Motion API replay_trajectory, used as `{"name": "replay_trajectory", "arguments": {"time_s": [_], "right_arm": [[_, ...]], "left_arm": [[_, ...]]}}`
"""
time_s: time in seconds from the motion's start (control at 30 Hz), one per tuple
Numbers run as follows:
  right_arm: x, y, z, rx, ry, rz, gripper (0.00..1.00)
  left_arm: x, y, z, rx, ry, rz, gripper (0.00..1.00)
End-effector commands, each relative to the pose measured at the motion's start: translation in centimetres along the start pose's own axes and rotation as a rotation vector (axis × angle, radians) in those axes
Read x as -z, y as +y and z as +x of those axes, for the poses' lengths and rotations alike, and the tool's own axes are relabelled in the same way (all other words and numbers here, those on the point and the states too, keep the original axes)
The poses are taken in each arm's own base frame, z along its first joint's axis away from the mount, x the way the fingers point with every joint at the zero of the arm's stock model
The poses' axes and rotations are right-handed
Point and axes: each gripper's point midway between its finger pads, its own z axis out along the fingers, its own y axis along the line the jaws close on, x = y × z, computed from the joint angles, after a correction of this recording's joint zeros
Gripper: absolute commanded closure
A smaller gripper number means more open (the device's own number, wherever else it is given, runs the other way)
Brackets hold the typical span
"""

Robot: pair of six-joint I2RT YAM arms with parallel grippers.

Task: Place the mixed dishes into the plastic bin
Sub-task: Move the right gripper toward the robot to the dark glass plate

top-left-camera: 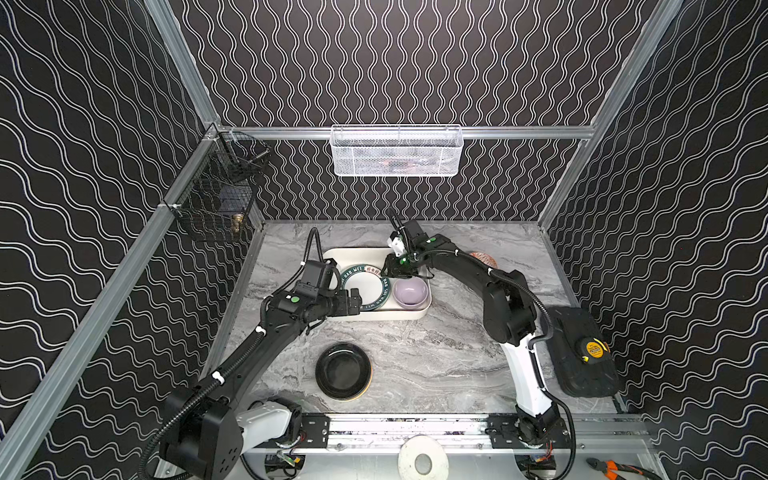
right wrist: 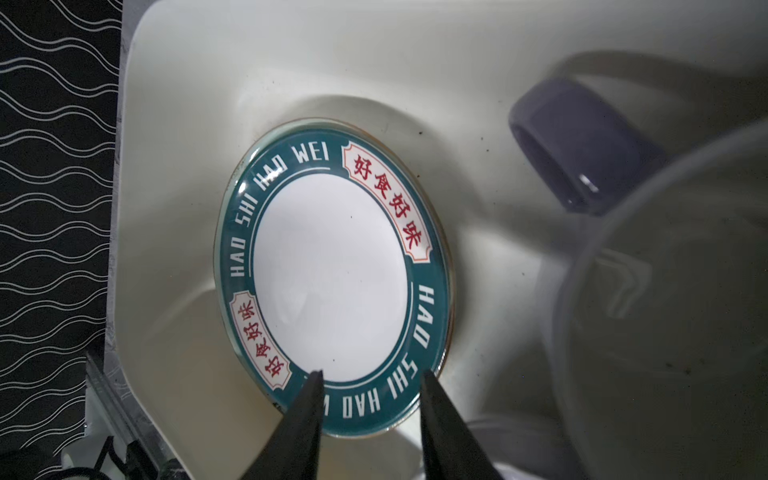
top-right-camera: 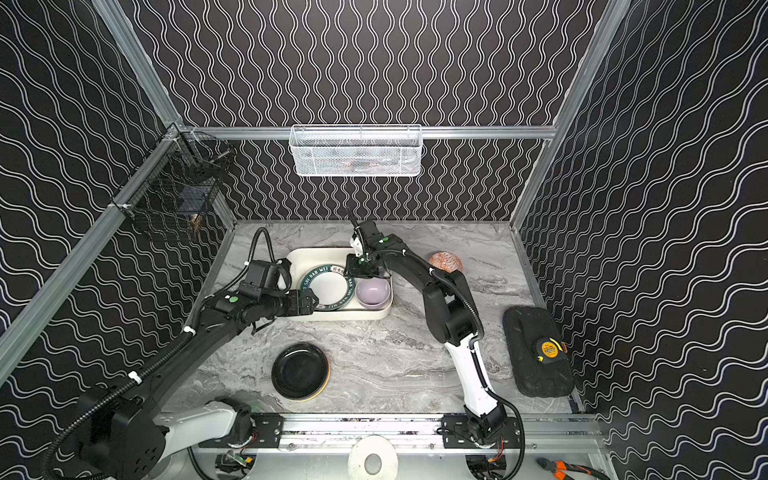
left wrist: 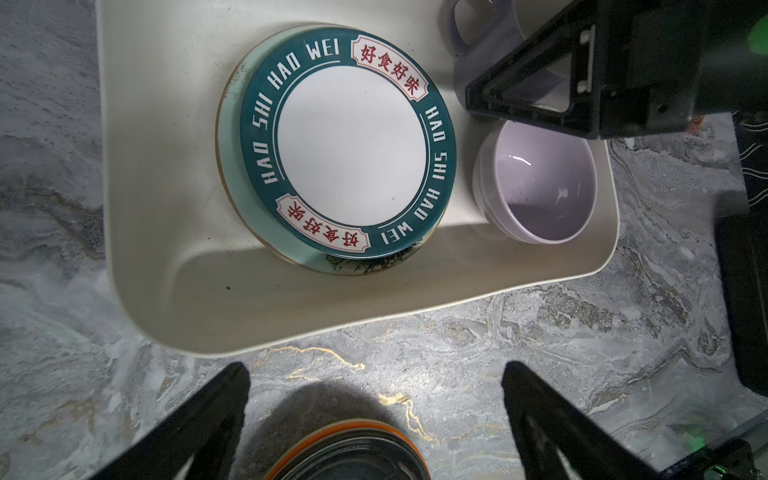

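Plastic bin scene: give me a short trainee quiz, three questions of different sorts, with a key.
1. True or false: the round black plate lies inside the cream-white rectangular plastic bin.
2. What lies under the white plate with the lettered dark-green rim? A a mint-green plate; B the black plate; C only bin floor.
3. Fill in: beside the round lavender bowl in the bin sits a lavender ___.
Key: 1 false; 2 A; 3 mug.

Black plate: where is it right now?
In both top views, the black plate sits on the marble table, in front of the plastic bin, left of centre.
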Motion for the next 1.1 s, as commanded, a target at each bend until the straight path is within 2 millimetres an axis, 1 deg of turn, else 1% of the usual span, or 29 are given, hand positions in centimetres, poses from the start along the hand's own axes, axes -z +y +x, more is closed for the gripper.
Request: {"name": "replay_trajectory", "arguments": {"time_s": [0.0,0.1,0.17,0.23,0.33,0.37,0.43,0.47,0.53,0.63,0.77,0.83,1.0,1.07], "right_arm": [[2.4,1.1,-0.2,0.03,-0.023,-0.007,0.6],[4.6,2.2,0.5,0.054,-0.041,-0.005,0.6],[5.9,3.1,1.7,0.073,-0.047,-0.009,0.6],[6.6,4.0,3.5,0.089,-0.035,-0.014,0.6],[6.5,5.0,7.4,0.106,0.012,-0.018,0.6],[6.7,5.6,8.8,0.115,0.019,-0.026,0.61],[6.4,6.5,11.2,0.129,0.042,-0.039,0.61],[5.9,6.4,12.7,0.131,0.061,-0.034,0.61],[5.2,7.1,14.9,0.135,0.085,-0.057,0.6],[4.0,8.3,17.5,0.156,0.112,-0.087,0.61],[2.5,9.5,19.7,0.184,0.14,-0.117,0.61],[1.5,9.6,20.6,0.182,0.165,-0.13,0.61],[0.2,10.6,21.8,0.198,0.19,-0.179,0.61],[-0.3,10.7,22.1,0.207,0.202,-0.181,0.61]], "left_arm": [[0.1,0.1,-0.4,-0.023,-0.015,-0.003,0.02],[0.0,0.5,-0.3,-0.013,-0.015,-0.017,0.02],[0.0,0.9,-0.3,-0.001,-0.017,-0.026,0.02],[0.0,1.2,-0.3,0.009,-0.016,-0.03,0.02],[0.2,1.5,-0.2,0.023,-0.02,-0.036,0.02],[0.4,1.6,-0.2,0.028,-0.021,-0.042,0.02],[0.8,1.7,-0.1,0.037,-0.029,-0.05,0.02],[1.2,1.8,-0.1,0.045,-0.034,-0.051,0.02],[1.8,2.1,0.3,0.068,-0.04,-0.068,0.02],[2.7,2.6,1.3,0.104,-0.035,-0.089,0.02],[3.8,3.0,2.8,0.16,-0.039,-0.093,0.02],[4.3,3.1,3.7,0.192,-0.039,-0.08,0.02],[5.2,3.3,5.0,0.26,-0.036,-0.078,0.02],[4.9,3.7,5.9,0.301,-0.015,-0.093,0.02]]}}
